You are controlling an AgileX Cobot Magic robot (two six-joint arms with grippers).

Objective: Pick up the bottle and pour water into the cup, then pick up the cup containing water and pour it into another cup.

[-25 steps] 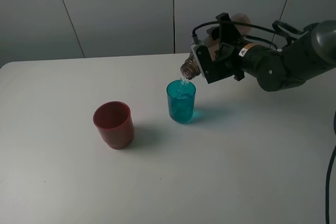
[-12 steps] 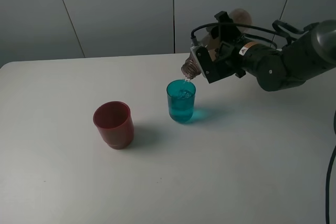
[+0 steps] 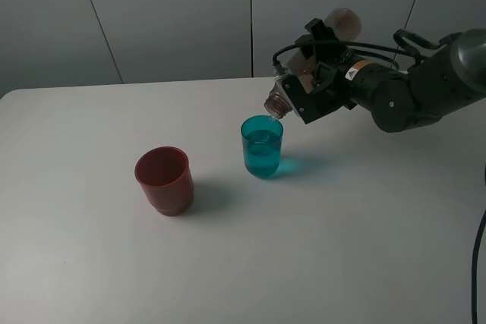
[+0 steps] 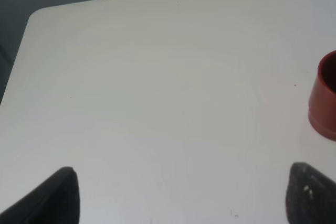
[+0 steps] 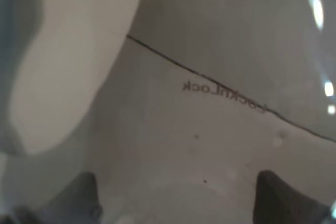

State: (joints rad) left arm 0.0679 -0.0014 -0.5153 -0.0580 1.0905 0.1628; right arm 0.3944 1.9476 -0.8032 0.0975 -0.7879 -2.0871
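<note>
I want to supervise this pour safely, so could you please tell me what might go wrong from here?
1. The tilted bottle has its mouth near the rim of the blue cup, not clearly over its middle, so water could splash onto the table.
2. The blue cup already looks well filled. More pouring may overflow it, and carrying it to the red cup could spill.

Hides most of the bottle [image 3: 275, 103] behind the right claw [image 3: 307, 90]; crops the red cup [image 4: 325, 98] at the left wrist view's edge.
</note>
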